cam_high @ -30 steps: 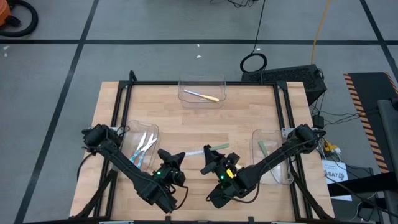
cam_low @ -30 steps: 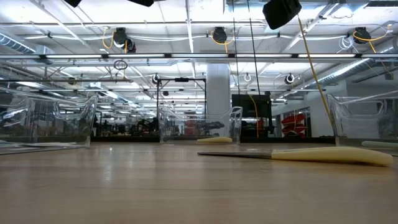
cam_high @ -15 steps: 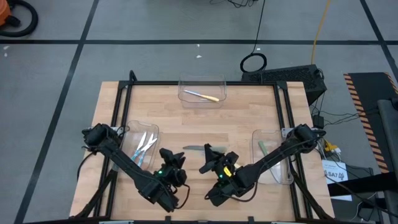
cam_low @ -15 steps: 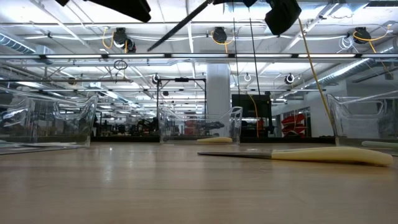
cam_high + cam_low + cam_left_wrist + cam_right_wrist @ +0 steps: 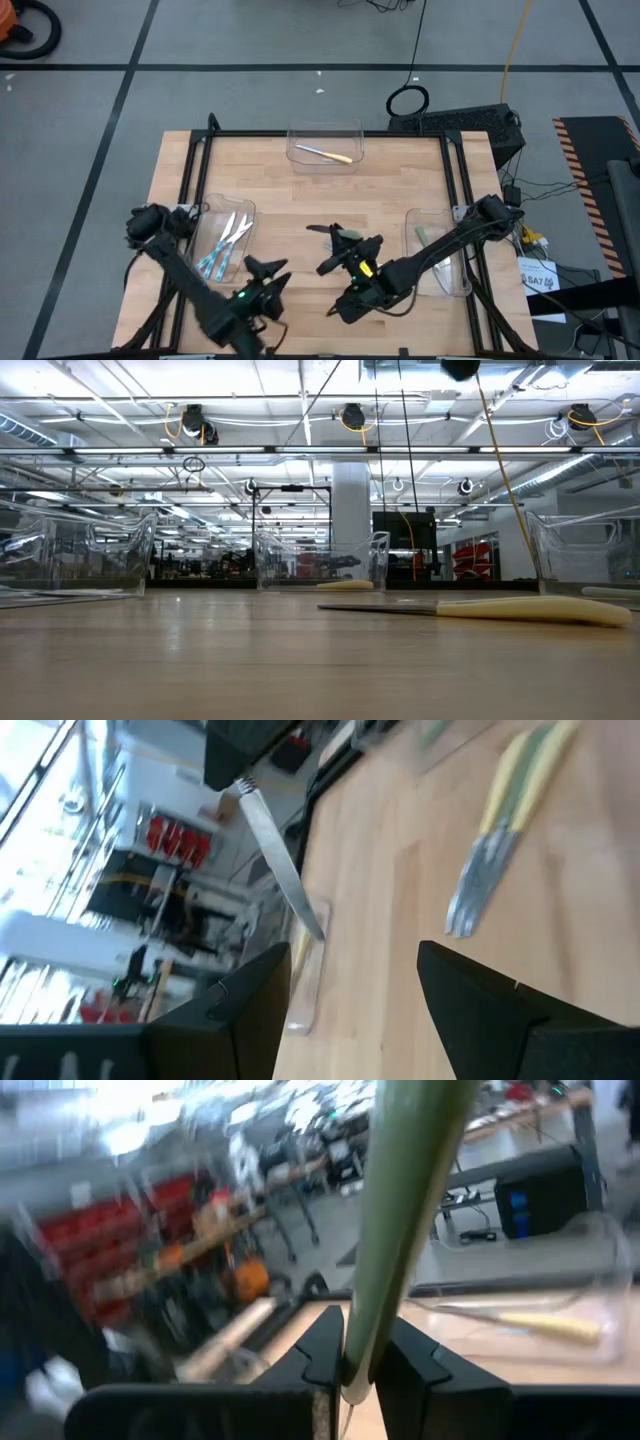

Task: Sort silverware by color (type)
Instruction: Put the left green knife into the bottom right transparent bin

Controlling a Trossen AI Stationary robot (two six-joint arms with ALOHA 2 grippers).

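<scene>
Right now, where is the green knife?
In the high view, the green knife is held up over the table's middle by the right gripper, between the left bin and the right bin.

green handle (image 5: 400, 1230) cut off, far bin (image 5: 520, 1320) blurred

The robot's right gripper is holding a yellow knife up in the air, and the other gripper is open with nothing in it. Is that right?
Not quite: the knife in the right gripper has a green handle, not yellow, as the right wrist view shows. The rest is right: it is held up, and the left gripper is open and empty.
</scene>
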